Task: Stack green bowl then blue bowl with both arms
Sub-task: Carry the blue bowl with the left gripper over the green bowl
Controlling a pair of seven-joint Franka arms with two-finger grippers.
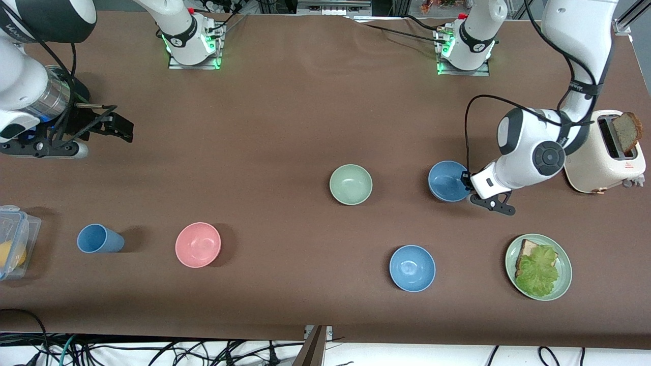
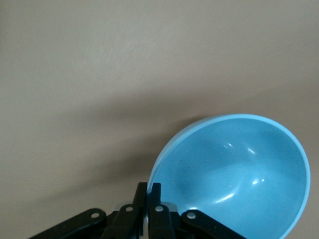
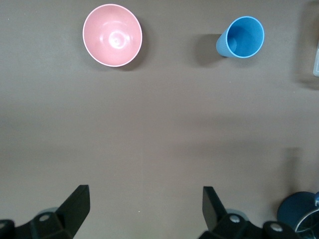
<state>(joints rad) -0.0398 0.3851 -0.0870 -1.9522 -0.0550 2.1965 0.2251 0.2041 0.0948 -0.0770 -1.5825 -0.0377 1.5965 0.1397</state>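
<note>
The green bowl [image 1: 351, 184] sits upright and empty near the middle of the table. The blue bowl [image 1: 446, 180] is beside it, toward the left arm's end. My left gripper [image 1: 467, 186] is shut on the blue bowl's rim. In the left wrist view the gripper [image 2: 149, 191] pinches the rim with one finger inside and one outside, and the bowl [image 2: 234, 174] looks tilted over the table. My right gripper [image 1: 119, 127] waits open and empty over bare table at the right arm's end, and also shows in the right wrist view [image 3: 146, 206].
A brighter blue bowl [image 1: 412, 268] and a green plate [image 1: 565, 282] with bread and lettuce lie nearer the front camera. A toaster [image 1: 602, 157] stands by the left arm. A pink bowl [image 1: 198, 244], blue cup [image 1: 99, 239] and plastic container [image 1: 12, 239] lie toward the right arm's end.
</note>
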